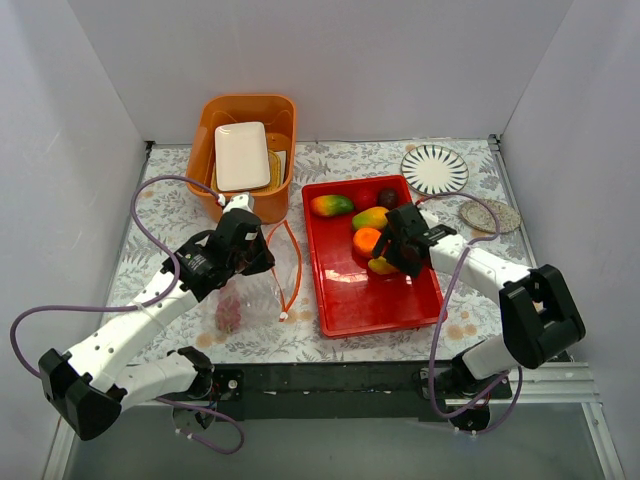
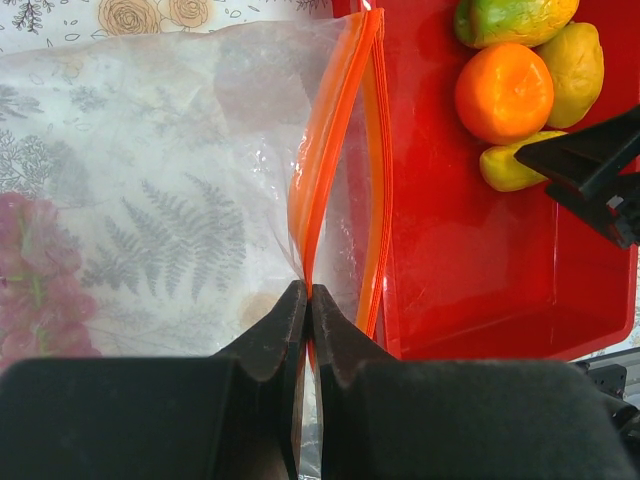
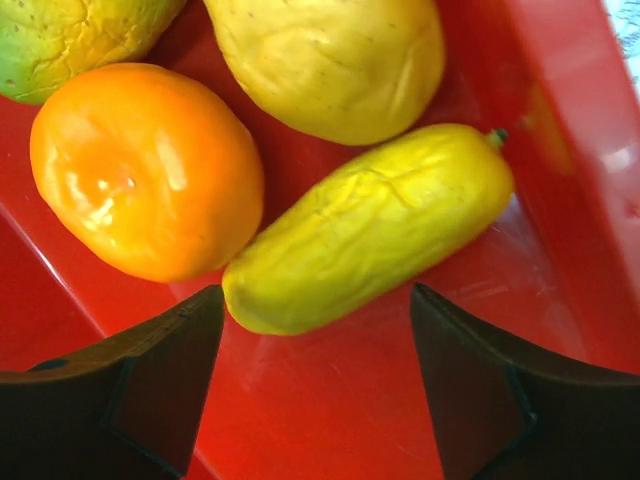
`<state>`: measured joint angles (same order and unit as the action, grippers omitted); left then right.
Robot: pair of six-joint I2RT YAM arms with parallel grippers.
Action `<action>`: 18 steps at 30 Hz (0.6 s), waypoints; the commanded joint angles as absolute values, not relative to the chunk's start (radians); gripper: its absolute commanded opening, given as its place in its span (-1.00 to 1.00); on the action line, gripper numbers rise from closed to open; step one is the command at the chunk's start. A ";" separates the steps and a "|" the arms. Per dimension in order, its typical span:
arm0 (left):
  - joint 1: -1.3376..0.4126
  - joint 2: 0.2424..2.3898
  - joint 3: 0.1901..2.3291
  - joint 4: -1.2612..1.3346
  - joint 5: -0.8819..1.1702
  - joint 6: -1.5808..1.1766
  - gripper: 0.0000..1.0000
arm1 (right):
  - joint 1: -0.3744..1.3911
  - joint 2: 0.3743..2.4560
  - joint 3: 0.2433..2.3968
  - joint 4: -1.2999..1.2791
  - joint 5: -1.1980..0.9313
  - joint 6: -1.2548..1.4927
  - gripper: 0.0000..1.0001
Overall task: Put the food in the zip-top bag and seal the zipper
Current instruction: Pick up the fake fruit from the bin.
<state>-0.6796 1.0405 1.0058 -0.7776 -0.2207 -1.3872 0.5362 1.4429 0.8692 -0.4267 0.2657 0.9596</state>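
So far only the dark red grape bunch (image 2: 40, 280) lies inside the zip-top bag (image 2: 160, 150), which rests on the patterned table just left of the red tray (image 2: 470, 260). The rest of the food sits in that tray: two mangoes (image 1: 332, 205), the orange (image 3: 140, 170), a rounder yellow piece (image 3: 330, 60), a long yellow piece (image 3: 370, 225) and the dark purple ball (image 1: 388, 197). By my reckoning most of the loading is left, and the sealing after it. My left pincer (image 2: 308, 295) is clenched on the zipper (image 2: 330, 140) near the middle of one side, and the bag's mouth gapes toward the tray. My right arm reaches over the tray with its wrist tipped down, and my right pincer (image 3: 317, 295) is released, its jaws wide to either side of the long yellow piece and not touching it.
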 commanded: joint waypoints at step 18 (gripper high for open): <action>-0.676 1.005 1.012 -0.778 -0.249 -1.405 -0.93 | 0.610 1.296 0.686 -0.255 0.121 0.693 0.10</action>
